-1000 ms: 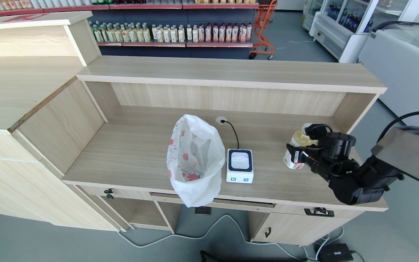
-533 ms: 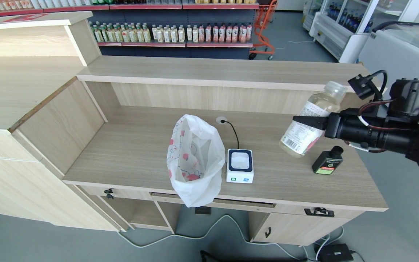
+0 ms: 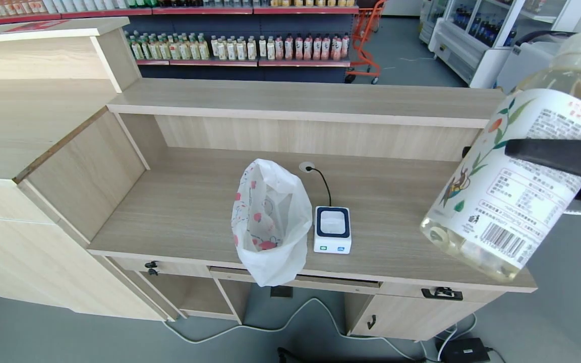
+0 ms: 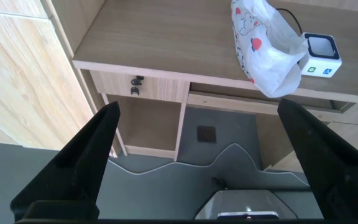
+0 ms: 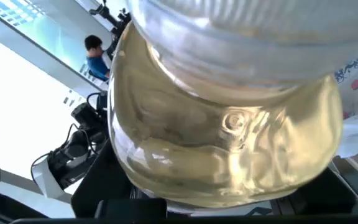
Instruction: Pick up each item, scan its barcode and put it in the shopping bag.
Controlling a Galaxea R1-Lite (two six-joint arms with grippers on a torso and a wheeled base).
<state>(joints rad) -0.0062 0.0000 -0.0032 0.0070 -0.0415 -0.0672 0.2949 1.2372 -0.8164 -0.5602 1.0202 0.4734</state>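
A clear bottle of pale yellow drink (image 3: 512, 171) with a white label hangs tilted close to the head camera, over the counter's right end, its barcode facing outward near the base. My right gripper (image 3: 520, 151) is shut on it, one black finger (image 3: 558, 156) lying across the label. The right wrist view looks along the bottle (image 5: 229, 124) from the cap end. The white shopping bag (image 3: 270, 217) with red print stands open at the counter's front middle, the white scanner (image 3: 332, 229) just right of it. My left gripper (image 4: 197, 106) is open, low in front of the counter's left part.
The wooden counter (image 3: 184, 212) has a raised back shelf and side walls. A black cable runs from the scanner to a hole in the counter. Drawers and a cable on the floor lie below the front edge (image 4: 166, 68). The bottle hides the counter's right end.
The right gripper has lifted the bottle off the counter's right side and carried it up toward the head camera, so it looms far larger. Bag and scanner have stayed put.
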